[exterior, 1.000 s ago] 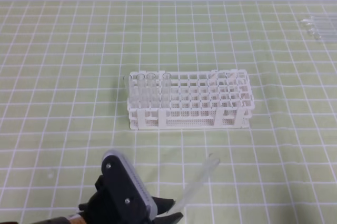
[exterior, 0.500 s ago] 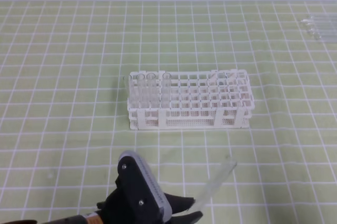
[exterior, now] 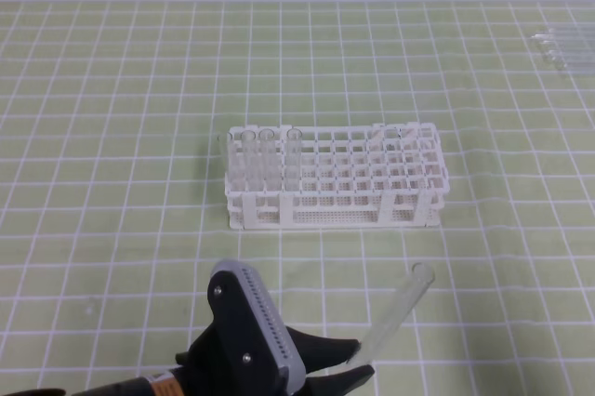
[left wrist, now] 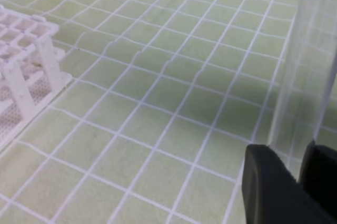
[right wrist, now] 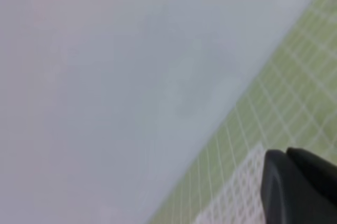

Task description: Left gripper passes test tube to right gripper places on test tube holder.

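Clear glass, the test tube (exterior: 395,313) is sitting clamped by its lower end in my left gripper (exterior: 351,360), slanting up and to the right, in front of the test tube holder (exterior: 332,177). My right gripper (right wrist: 287,156), shut on nothing, is pointing off towards the wall.

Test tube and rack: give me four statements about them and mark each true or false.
1. The left claw grips the test tube. True.
2. The held tube stands upright in the test tube holder. False: it tilts above the mat, in front of the holder.
3. Tubes already stand at the holder's left end. True.
4. The right claw holds the tube too. False: it is shut on nothing, away from the tube.
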{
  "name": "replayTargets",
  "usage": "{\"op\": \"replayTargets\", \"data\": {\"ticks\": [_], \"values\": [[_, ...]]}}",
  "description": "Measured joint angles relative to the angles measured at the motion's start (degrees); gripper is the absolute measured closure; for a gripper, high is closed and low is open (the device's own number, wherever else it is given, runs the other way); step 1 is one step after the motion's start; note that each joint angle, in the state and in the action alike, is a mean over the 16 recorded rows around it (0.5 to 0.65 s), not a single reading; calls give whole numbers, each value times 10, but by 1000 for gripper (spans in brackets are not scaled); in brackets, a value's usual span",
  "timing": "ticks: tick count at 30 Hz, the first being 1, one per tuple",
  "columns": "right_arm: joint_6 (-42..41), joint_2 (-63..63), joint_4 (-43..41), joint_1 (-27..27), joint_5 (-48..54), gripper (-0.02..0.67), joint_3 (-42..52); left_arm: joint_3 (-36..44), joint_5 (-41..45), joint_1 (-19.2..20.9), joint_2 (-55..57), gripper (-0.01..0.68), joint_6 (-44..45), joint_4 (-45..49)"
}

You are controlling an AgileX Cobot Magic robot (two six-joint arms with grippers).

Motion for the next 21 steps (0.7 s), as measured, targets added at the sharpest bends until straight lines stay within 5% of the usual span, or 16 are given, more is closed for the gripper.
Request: {"op": "replayTargets", "data": {"ticks": [5, 11, 21], "values": [[-73, 0, 22, 0, 66, 666, -23, -10, -9, 0, 3, 564, 0, 0], [-254, 15, 104, 0, 161, 639, -71, -28, -22, 0, 15, 563, -1, 2], [-597, 134, 278, 0, 309, 430, -158, -49, -46, 0, 37, 564, -20, 21]]}}
